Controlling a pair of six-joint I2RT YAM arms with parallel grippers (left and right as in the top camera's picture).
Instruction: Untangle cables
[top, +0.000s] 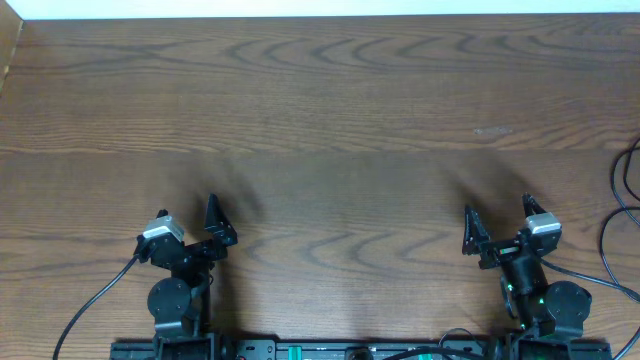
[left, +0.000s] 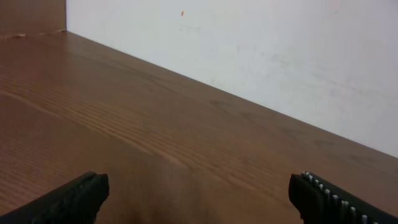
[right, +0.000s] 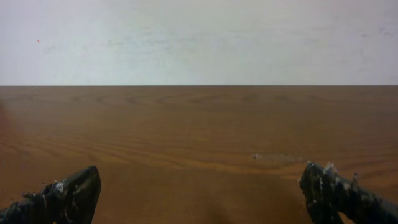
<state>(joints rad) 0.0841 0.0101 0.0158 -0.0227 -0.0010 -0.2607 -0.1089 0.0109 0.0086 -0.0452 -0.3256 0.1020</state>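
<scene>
Both of my hands are released, jaws spread wide with only bare wood between them. The left gripper (top: 187, 212) and the right gripper (top: 497, 210) are raised over the near edge of the table (top: 320, 100). From each wrist I see just the fingertips, the rest cut off by the bottom of the view. On the left gripper (left: 199, 186) one fingertip (left: 323, 191) shows a ribbed pad with pale teeth, and the other is smooth dark rubber. On the right gripper (right: 199, 180) the fingers (right: 68, 193) look scuffed and flecked with grey. The tabletop is dark brown wood with long arching grain, matte. A faint pale scuff (right: 273, 157) lies ahead of my right hand. Beyond it stands a plain whitish wall (right: 199, 37). Out past my right gripper, thin black cords (top: 614, 180) curve in loops and run off the frame's edge. Most of them is cut away, no plug ends show, and I can't tell whether these are the cables or arm wiring. Neither wrist view catches them.
</scene>
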